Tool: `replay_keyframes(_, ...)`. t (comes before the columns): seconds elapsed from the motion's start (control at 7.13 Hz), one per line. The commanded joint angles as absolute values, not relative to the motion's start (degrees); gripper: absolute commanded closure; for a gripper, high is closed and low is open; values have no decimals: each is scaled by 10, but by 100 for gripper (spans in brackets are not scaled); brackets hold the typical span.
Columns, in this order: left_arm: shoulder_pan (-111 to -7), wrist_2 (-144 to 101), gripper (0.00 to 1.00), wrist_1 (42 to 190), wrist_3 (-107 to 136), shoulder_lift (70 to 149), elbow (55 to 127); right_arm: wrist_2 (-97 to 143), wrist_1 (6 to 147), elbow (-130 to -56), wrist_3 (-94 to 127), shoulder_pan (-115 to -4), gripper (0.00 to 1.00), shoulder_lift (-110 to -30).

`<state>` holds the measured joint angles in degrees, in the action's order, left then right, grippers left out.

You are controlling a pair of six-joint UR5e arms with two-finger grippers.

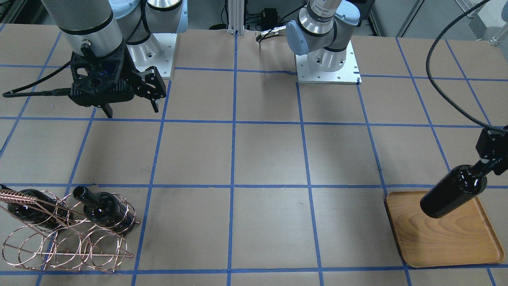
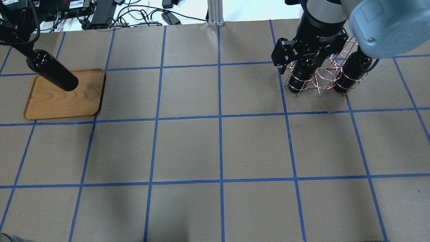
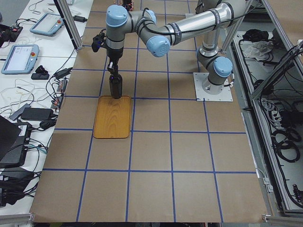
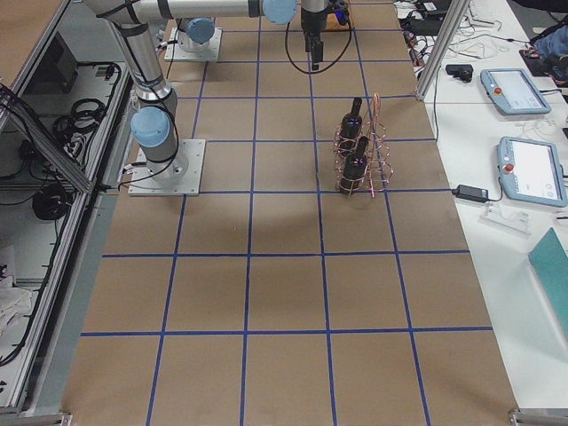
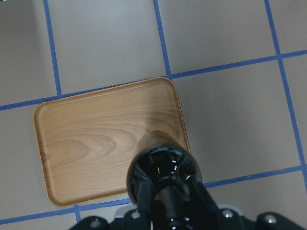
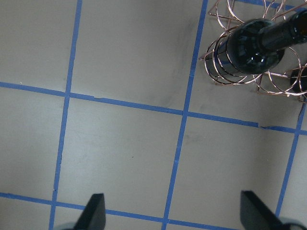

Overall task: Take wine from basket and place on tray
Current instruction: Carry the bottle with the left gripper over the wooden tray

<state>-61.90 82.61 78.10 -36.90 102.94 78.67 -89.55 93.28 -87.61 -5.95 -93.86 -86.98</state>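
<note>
My left gripper is shut on the neck of a dark wine bottle and holds it upright over the wooden tray, near the tray's robot-side edge. In the left wrist view the bottle hangs over the tray's near right corner; I cannot tell whether it touches. The copper wire basket holds two more bottles, one beside the other. My right gripper is open and empty, high above the table and short of the basket.
Brown paper with a blue tape grid covers the table. Both arm bases stand at the robot's side. A black cable loops above the tray side. Cables and devices lie past the far edge.
</note>
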Motion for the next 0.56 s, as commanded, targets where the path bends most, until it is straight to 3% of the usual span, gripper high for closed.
replay_keyframes(0.0, -607, 828, 100, 780, -367, 1034, 787, -898, 933, -878, -60, -938, 0, -869)
replay_keyframes(0.42, -606, 822, 100, 763, -368, 1048, 789, -898, 933, -878, -60, -939, 0, -870)
